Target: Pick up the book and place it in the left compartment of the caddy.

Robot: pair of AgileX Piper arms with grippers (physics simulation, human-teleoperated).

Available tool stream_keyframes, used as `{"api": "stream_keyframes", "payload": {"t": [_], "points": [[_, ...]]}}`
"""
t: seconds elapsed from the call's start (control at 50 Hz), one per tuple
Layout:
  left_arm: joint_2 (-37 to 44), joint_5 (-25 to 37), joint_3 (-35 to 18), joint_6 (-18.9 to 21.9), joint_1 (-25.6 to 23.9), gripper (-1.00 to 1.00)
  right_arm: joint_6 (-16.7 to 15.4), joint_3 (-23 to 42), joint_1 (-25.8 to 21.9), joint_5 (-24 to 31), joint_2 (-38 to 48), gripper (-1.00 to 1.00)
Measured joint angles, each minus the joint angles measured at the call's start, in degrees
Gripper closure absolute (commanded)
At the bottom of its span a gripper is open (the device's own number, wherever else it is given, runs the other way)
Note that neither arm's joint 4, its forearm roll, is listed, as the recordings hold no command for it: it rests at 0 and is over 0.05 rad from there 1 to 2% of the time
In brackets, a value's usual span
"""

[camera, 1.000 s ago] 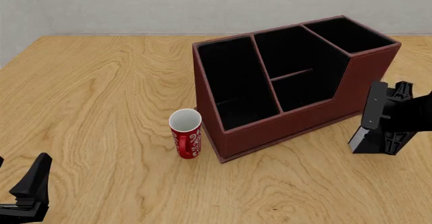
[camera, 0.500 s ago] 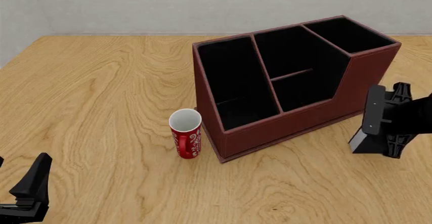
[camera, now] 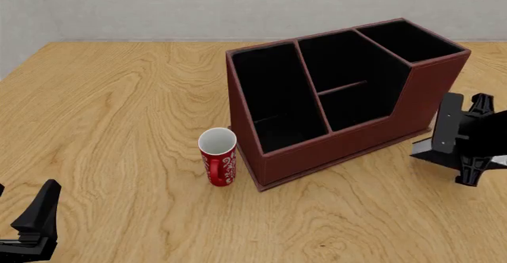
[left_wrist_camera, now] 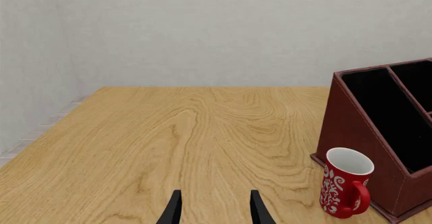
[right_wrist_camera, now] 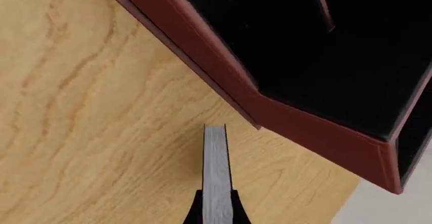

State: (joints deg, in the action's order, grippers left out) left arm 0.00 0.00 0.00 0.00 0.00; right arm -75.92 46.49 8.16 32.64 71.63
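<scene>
Black covers and grey-white page edges mark the book (right_wrist_camera: 215, 168), clamped between the fingers of the right gripper (camera: 463, 147) and held clear of the desk (camera: 119, 126) near its right edge, just beside the caddy's (camera: 348, 138) right-hand wall. The dark reddish-brown caddy stands toward the desk's far right, its long left compartment (camera: 273, 100) holding nothing visible. A red patterned mug (camera: 218, 156) stands upright just beside the caddy's near-left corner. The left gripper (left_wrist_camera: 214, 209) hovers low by the desk's near-left corner, its fingers apart with nothing between them.
</scene>
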Motion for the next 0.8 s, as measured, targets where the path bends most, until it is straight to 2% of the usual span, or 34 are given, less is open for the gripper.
{"api": "stream_keyframes", "payload": {"t": [0.8], "points": [[0.0, 0.0, 0.0, 0.0, 0.0, -1.0, -1.4, 3.3, 0.2, 15.1, -12.8, 1.0]]}}
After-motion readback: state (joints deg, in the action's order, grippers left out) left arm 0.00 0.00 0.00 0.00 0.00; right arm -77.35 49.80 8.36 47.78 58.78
